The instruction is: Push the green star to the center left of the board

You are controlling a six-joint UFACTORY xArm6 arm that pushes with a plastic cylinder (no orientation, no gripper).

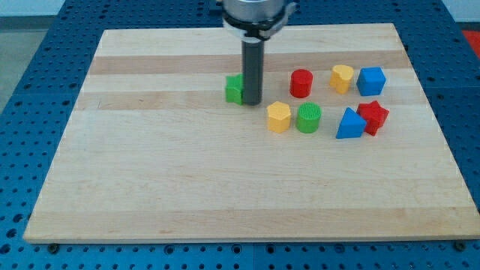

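The green star [234, 88] lies on the wooden board [150, 172], a little above and left of the board's middle. The dark rod partly hides its right side. My tip [252, 102] rests on the board right against the star's right edge.
To the right of the tip stand a red cylinder [301, 83], a yellow block [342, 78] and a blue cube [371, 81]. Below them are a yellow hexagonal block [278, 117], a green cylinder [308, 118], a blue triangle [349, 124] and a red star [373, 116].
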